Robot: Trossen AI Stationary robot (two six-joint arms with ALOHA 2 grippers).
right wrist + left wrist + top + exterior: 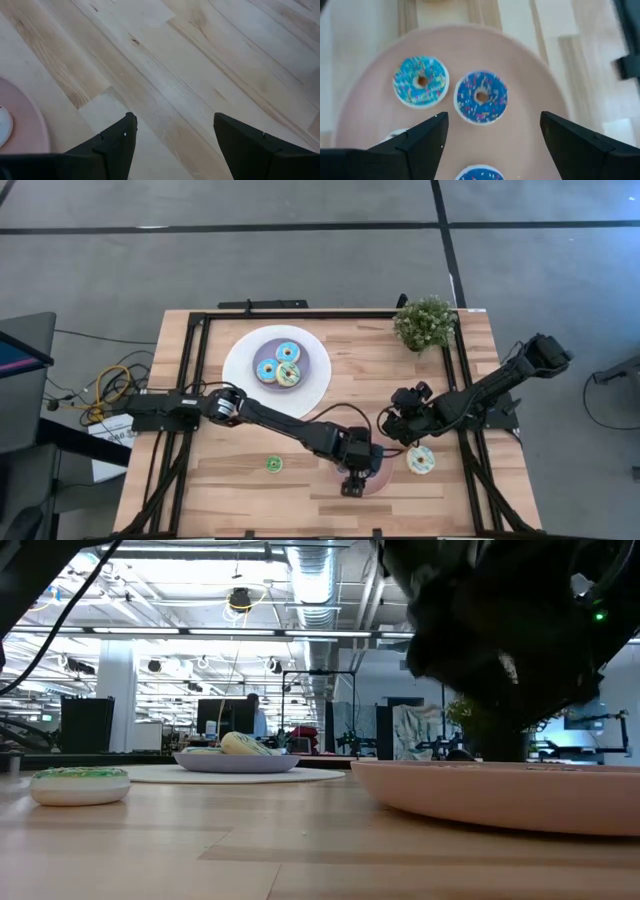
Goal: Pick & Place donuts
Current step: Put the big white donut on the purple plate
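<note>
Left gripper (351, 480) hovering over pink plate (530, 145) near table's front edge, fingers (420, 142) spread wide, holding nothing; three blue-iced donuts (481, 97) lying on pink plate beneath it; right gripper (392, 423) hanging over bare wood just beside pink plate, fingers (115, 145) wide apart, empty; cream-green donut (421, 460) sitting on table by right arm; mini green donut (273, 464) lying alone front-left; three donuts (278, 367) resting on lilac plate (312, 362); plant (425, 322) standing at back
</note>
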